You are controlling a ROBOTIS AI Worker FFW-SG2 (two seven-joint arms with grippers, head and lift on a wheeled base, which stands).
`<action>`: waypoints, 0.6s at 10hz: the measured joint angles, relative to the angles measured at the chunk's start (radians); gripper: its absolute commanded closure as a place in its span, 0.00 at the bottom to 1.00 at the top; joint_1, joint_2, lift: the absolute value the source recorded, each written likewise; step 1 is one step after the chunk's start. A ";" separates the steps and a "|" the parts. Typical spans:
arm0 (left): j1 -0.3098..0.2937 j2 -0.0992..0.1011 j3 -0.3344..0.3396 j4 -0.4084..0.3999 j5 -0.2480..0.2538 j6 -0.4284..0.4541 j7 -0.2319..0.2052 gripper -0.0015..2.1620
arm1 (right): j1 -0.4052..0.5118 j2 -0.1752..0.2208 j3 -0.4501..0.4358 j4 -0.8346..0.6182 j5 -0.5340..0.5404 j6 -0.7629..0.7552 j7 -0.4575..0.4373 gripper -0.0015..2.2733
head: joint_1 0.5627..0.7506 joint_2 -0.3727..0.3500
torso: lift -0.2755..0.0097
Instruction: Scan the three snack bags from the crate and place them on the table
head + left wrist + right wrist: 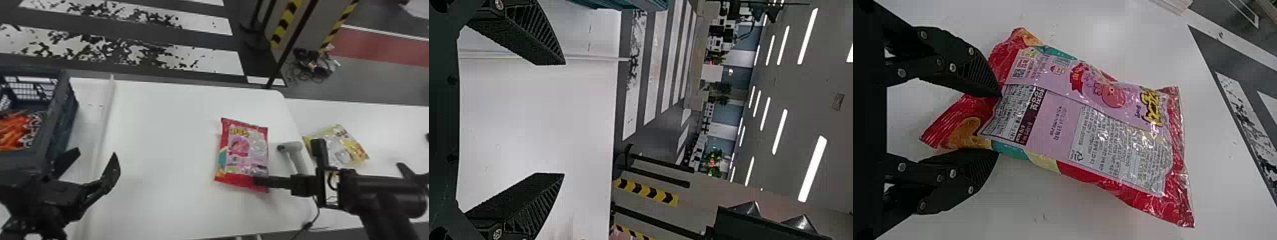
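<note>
The pink-and-red snack bag [243, 153] is face-down over the table [153, 137], its barcode side up; whether it touches the surface I cannot tell. At its lower right corner is my right gripper [260, 181]. In the right wrist view the bag [1083, 125] has its bottom end between the fingers of the right gripper [999, 124], closed in on it. My left gripper [95, 156] stands open beside the crate [59, 124]; the left wrist view has the same gripper [563, 119] with nothing between its fingers. A yellow snack bag [344, 143] lies farther right.
A grey handheld scanner [292, 147] lies right of the pink bag, near the right arm. Orange packages [14, 131] are inside the crate. Dark posts [284, 60] stand beyond the table's far edge, and a pile of cables [314, 65] is on the floor.
</note>
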 measured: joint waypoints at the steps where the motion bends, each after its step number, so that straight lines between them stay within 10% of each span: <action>1: 0.001 0.000 0.000 -0.001 0.000 0.000 0.000 0.04 | 0.004 0.000 -0.024 -0.007 -0.017 0.005 0.021 0.99 | 0.70 0.18 | 0.75; 6: 0.004 0.002 0.000 -0.012 0.001 0.000 -0.002 0.04 | 0.024 -0.008 -0.237 -0.084 -0.187 0.099 0.082 0.99 | 0.70 0.12 | 0.75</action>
